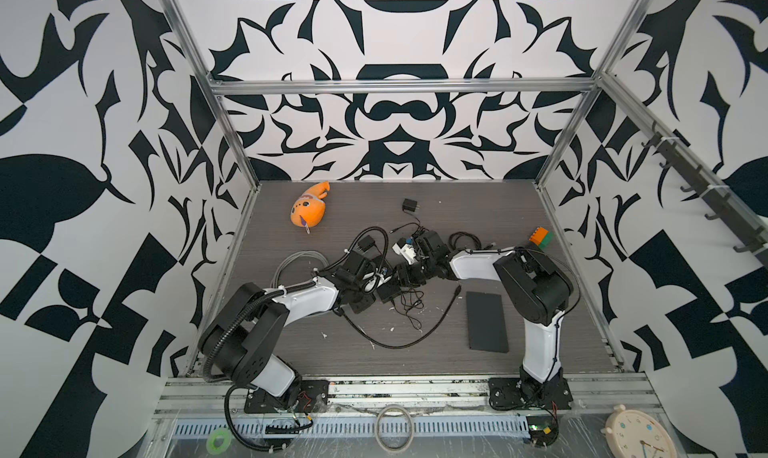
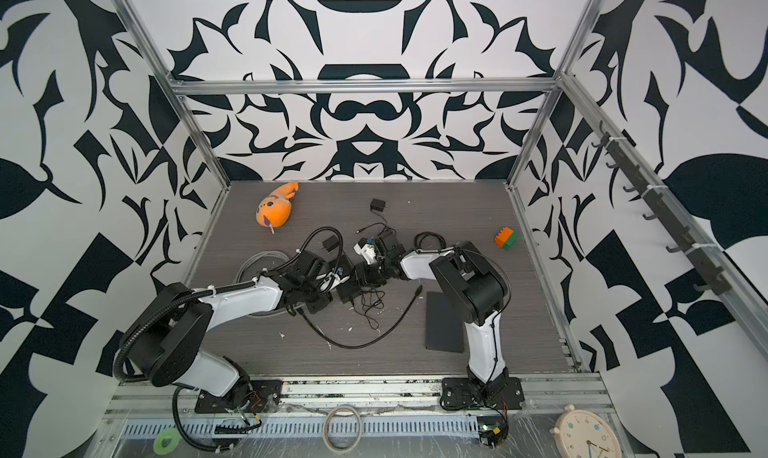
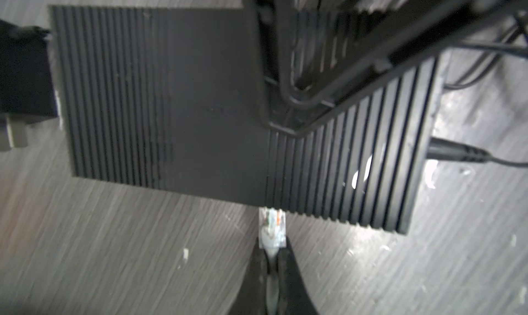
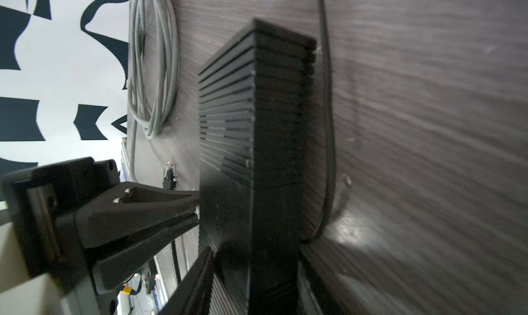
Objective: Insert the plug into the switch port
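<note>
L pincer (image 3: 273, 243) pinched tight, low; R pincer (image 4: 257, 259) half-spread, not yet gripping, close opposite.

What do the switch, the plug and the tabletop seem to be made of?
The switch looks like matte black plastic or perhaps painted metal: its top is ribbed with fine parallel grooves and gives a dull sheen. The plug seems clear hard plastic, since coloured wires show through it. The tabletop looks like dark grey wood-grain laminate, slightly glossy where light reflects.
</note>
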Motion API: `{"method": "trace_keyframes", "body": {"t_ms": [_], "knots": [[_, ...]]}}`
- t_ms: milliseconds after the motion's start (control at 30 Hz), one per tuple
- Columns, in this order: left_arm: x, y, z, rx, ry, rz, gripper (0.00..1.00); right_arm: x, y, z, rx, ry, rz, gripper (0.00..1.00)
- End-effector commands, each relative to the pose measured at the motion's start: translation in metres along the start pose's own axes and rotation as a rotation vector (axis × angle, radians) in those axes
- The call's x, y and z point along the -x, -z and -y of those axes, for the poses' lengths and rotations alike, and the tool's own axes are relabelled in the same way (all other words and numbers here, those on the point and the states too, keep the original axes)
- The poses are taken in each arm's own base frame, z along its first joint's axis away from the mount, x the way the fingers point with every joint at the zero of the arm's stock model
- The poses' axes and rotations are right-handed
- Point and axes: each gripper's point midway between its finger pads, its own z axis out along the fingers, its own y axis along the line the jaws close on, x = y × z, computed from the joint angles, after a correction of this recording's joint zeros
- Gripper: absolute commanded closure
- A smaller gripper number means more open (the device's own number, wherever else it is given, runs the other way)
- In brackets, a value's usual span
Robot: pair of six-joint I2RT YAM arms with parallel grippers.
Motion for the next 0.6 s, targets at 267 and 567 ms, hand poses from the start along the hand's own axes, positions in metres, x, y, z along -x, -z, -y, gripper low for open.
{"method": "trace_keyframes", "body": {"t_ms": [267, 567], "knots": [[0.027, 0.017, -0.013, 0.069, -0.042, 0.153, 1.0, -0.02, -0.013, -0.002, 0.091, -0.079, -0.088, 0.52], [0.043, 0.035, -0.023, 0.139, -0.084, 0.28, 1.0, 0.002, -0.001, -0.016, 0.246, -0.159, -0.013, 0.64]]}}
